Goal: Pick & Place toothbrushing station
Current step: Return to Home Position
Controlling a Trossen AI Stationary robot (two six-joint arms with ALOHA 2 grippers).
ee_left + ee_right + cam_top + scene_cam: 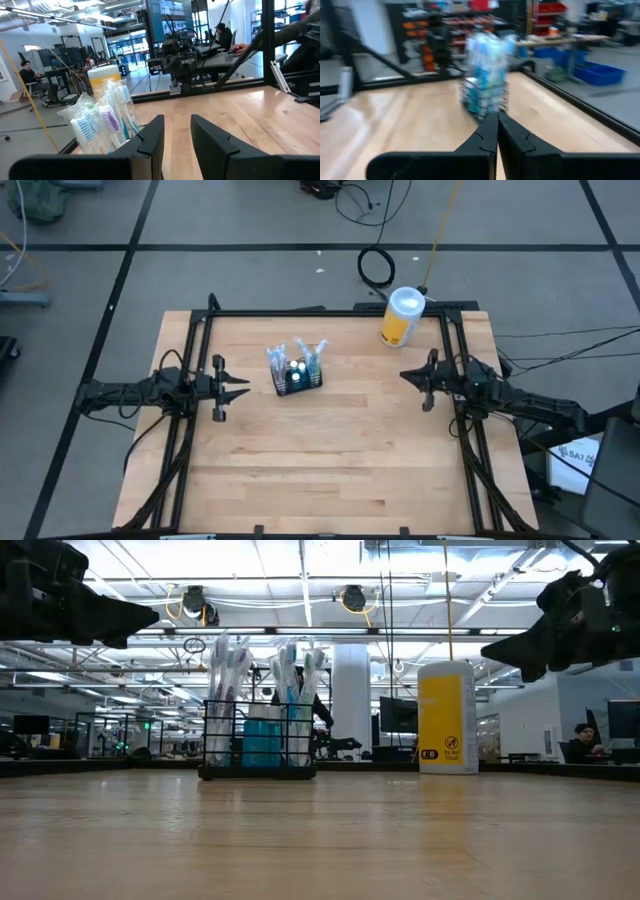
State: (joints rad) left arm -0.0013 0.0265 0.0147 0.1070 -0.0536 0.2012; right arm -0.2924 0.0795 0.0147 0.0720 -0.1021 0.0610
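"At mid-table, toward the far edge: what do you log?"

"I log the caddy (258, 772) there, upright on the table (330, 470), between the two arms. Toothbrushes (230, 680) in clear wrappers stand in it, heads up, with teal tubes (262, 740) among them."

"Any writing?"

"On the canister (446, 718), yes. The low view shows a black patch with pale print low on its yellow side, too small for me to read. The high view gives me its white lid and part of that yellow side. Off the table's near right corner lies a white tag (576, 452) with dark characters. I cannot read them with confidence."

"Canister's position?"

"Far right corner of the table, well apart from the caddy."

"Tools?"

"The left gripper (246, 387) hangs over the table's left side, pointing inward, its fingers spread. Its wrist view confirms a clear gap between them. The right gripper (404, 374) hangs over the right side, pointing inward, its fingers pressed together tip to tip, as its wrist view shows. Neither pinches anything."

"What does one view add over another?"

"The low view alone shows both grippers raised well clear of the wood. The left wrist view alone shows the bristles, blue on some brushes and purple on another. It also shows a person (25, 70) seated at a desk beyond the table. The low view shows another person (585, 740) seated far right."
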